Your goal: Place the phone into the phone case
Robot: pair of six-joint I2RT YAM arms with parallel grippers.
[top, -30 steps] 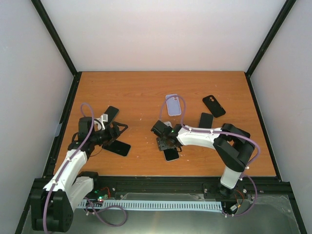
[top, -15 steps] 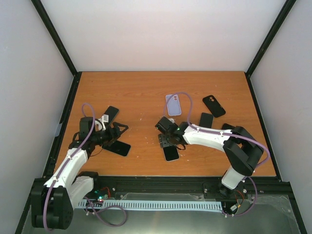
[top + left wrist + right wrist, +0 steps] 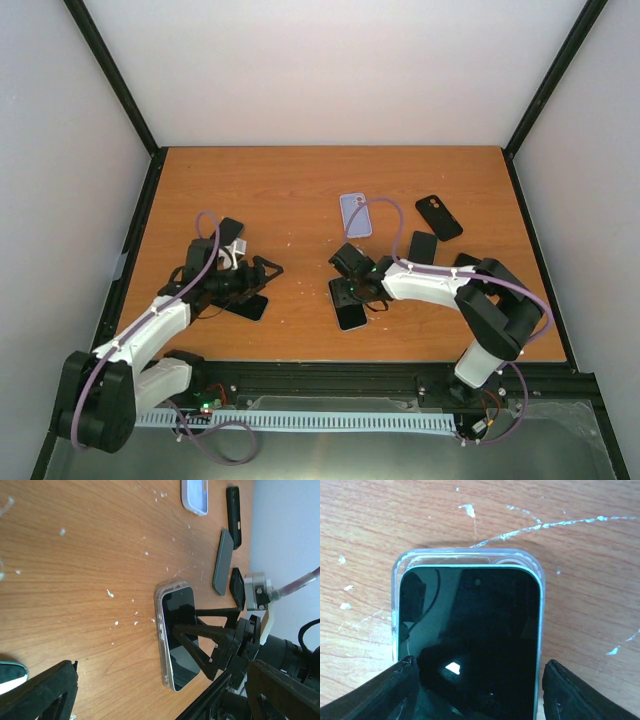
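Note:
A dark-screened phone with a teal edge lies screen up inside a clear case on the wooden table. The case's top end shows beyond the phone. In the top view the pair lies near the table's middle front. My right gripper is open and straddles the phone's upper half, one finger on each long side. It also shows in the top view. My left gripper is open and empty, to the left of the cased phone and pointing at it.
A lavender case, a black case and a dark phone lie behind my right arm. Two black phones lie by my left arm. Black frame posts edge the table.
My left gripper has moved right, towards the cased phone. My right gripper and the phone under it have hardly moved.

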